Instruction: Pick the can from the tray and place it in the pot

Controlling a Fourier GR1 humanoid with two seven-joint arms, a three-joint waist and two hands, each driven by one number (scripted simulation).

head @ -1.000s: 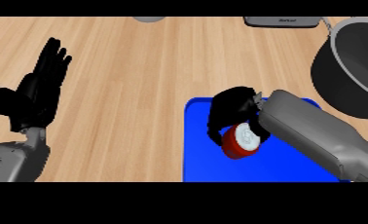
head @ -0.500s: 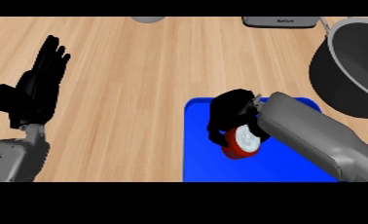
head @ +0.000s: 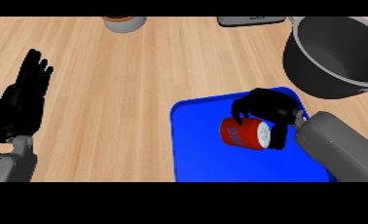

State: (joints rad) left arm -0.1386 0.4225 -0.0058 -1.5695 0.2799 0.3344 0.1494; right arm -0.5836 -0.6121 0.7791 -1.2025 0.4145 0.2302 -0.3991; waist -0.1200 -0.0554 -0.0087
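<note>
While the right hand (head: pixel 267 105) grasps the red can (head: pixel 243 133), the can lies on its side over the blue tray (head: pixel 193 155)

Nearest, the tray's front part and the grey right forearm (head: pixel 336 150) are cut off at the view's lower edge; whether the can touches the tray cannot be told, and the curled fingers hide its far side. At the left edge the left hand (head: pixel 25 96) rests open, fingers up, above the wooden bench (head: pixel 144 72). Beyond the tray stands the grey pot (head: pixel 316 79), its right side cut off. Farthest, a cup (head: pixel 123 23) and a dark flat thing (head: pixel 251 21) show only in part
</note>
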